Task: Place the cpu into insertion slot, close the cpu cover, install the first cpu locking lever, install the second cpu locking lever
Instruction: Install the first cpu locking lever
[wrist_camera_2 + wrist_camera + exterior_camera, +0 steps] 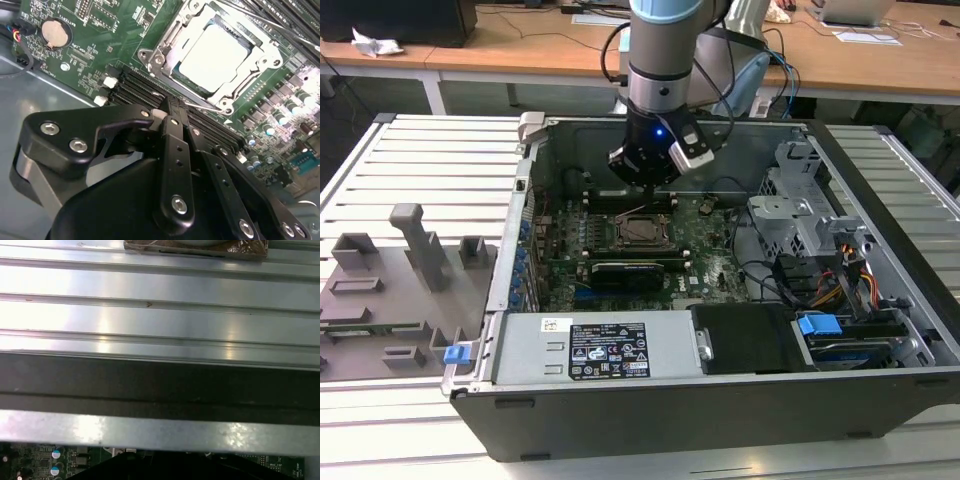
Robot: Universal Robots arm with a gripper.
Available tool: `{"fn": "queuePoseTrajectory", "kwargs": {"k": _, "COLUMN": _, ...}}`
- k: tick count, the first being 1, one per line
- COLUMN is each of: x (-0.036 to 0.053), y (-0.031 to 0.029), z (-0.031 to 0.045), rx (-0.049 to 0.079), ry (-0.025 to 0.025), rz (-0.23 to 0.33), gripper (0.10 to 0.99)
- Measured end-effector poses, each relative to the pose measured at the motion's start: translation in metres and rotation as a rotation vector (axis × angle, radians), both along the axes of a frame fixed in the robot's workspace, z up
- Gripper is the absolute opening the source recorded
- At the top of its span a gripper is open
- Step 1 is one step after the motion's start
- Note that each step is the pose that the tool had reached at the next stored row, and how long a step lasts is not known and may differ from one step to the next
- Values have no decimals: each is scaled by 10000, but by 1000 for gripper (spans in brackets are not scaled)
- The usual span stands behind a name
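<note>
grey open computer case (520, 300) holds the green circuit board (710, 270). black gripper (172, 107), fingers pinched together on nothing, hangs just beside the square metal-rimmed insertion slot (167, 37). thin silver cpu cover (250, 67) lies flat around the dull silver square cpu (215, 55).

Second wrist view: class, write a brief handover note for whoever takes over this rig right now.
Gripper: low over the green board, at the socket's edge, holding no chip.
Silver-grey square cpu: seated in the black insertion slot.
Silver metal cpu cover: lying down around the chip.
Done: placing, cover.
Left: thin wire locking levers; I cannot tell whether they are latched.
</note>
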State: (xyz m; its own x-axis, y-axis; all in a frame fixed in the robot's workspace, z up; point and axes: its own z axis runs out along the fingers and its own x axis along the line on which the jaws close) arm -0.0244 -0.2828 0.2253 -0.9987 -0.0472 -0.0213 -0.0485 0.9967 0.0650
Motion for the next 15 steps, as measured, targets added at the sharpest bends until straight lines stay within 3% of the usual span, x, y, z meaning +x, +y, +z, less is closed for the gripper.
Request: {"fn": "queuePoseTrajectory", "kwargs": {"k": 15, "x": 42, "y": 1, "z": -121, "rx": 0, "ry": 48, "rz": 0, "gripper": 106}}
